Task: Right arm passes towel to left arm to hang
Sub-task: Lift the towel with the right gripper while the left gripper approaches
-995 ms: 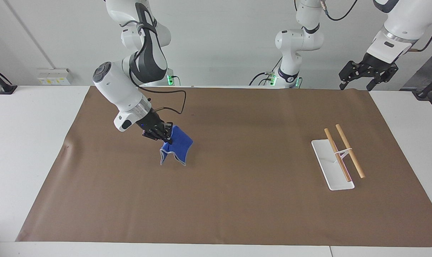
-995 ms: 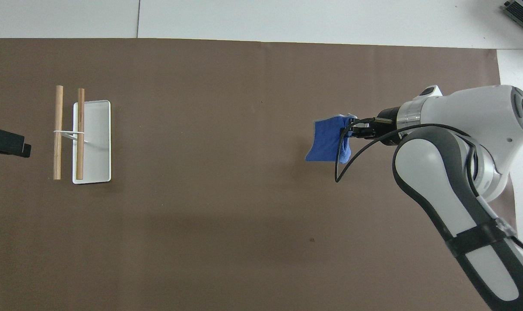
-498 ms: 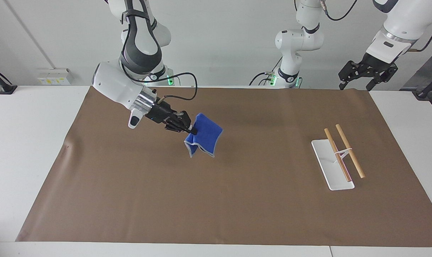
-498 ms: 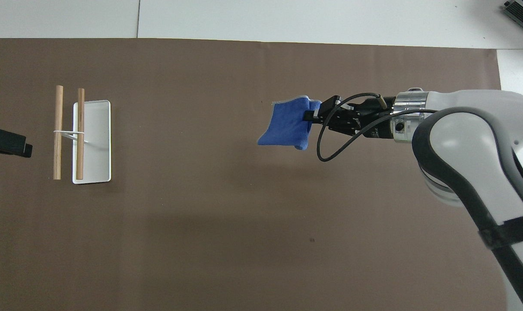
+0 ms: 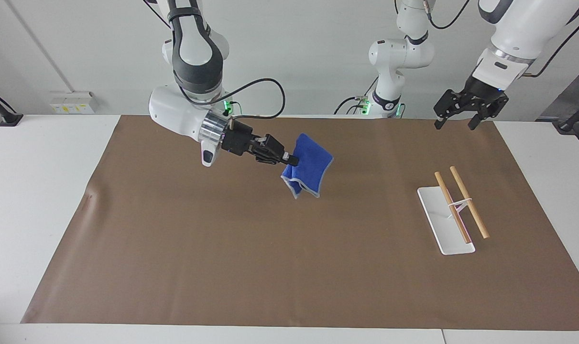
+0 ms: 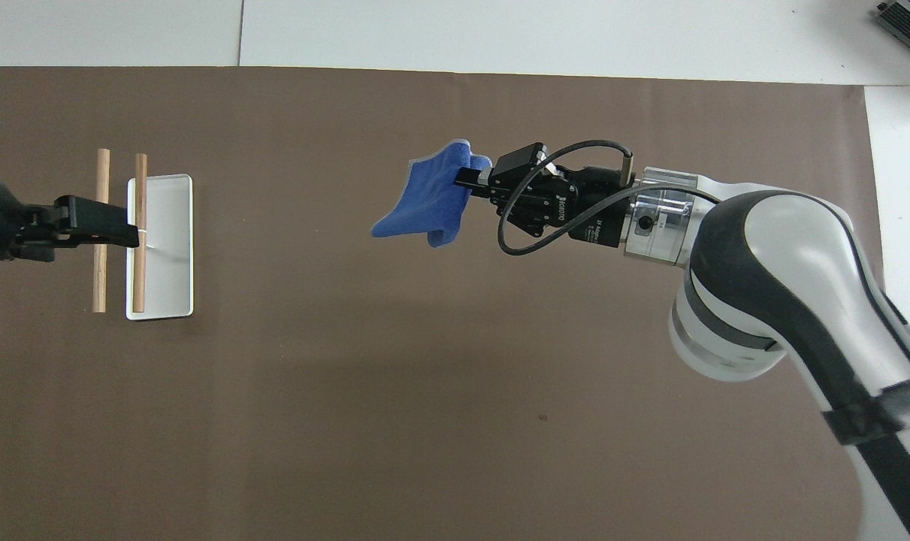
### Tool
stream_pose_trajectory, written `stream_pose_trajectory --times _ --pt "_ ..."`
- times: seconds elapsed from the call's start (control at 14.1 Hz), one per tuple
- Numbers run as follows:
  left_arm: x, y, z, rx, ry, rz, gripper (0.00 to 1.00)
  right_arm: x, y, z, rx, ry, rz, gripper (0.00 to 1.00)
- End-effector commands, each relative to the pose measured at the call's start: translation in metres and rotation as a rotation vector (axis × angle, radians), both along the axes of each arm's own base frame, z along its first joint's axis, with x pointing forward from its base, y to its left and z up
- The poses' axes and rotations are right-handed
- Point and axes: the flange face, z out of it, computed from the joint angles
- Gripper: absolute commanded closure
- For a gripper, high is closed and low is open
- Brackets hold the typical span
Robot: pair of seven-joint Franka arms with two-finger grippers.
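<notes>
The bright-blue towel (image 5: 309, 165) hangs folded from my right gripper (image 5: 291, 160), which is shut on its upper edge and holds it in the air over the middle of the brown mat. In the overhead view the towel (image 6: 430, 204) droops from the right gripper (image 6: 471, 179). My left gripper (image 5: 454, 124) is open and empty, raised over the mat's edge at the left arm's end. In the overhead view the left gripper (image 6: 128, 234) covers part of the rack's rods.
A towel rack stands on the mat toward the left arm's end: a white base plate (image 5: 443, 228) (image 6: 167, 263) with two wooden rods (image 5: 470, 204) (image 6: 101, 188) on a thin stand. The brown mat (image 5: 270, 267) covers most of the white table.
My right arm has lifted the towel and swung it toward the left arm's end, now over the mat's middle. My left gripper has come in toward the rack.
</notes>
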Motion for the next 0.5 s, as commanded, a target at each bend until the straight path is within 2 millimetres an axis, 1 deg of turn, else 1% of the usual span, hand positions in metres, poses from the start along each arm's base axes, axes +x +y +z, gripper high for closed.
stream_pose_trajectory --times 0.0,0.14,0.28,0.43 --pt "-0.020 -0.028 -0.009 -0.117 -0.011 0.232 0.00 -0.004 0.010 0.003 0.043 -0.026 -0.015 1.00" --pt "-0.023 -0.054 -0.012 -0.200 -0.003 0.384 0.00 -0.004 0.010 0.003 0.041 -0.035 -0.014 1.00" --pt "-0.034 -0.082 -0.018 -0.235 0.016 0.511 0.00 -0.004 0.010 0.003 0.034 -0.037 -0.015 1.00" --pt "-0.047 -0.108 -0.025 -0.277 0.040 0.597 0.00 -0.005 0.011 0.003 0.030 -0.037 -0.011 1.00"
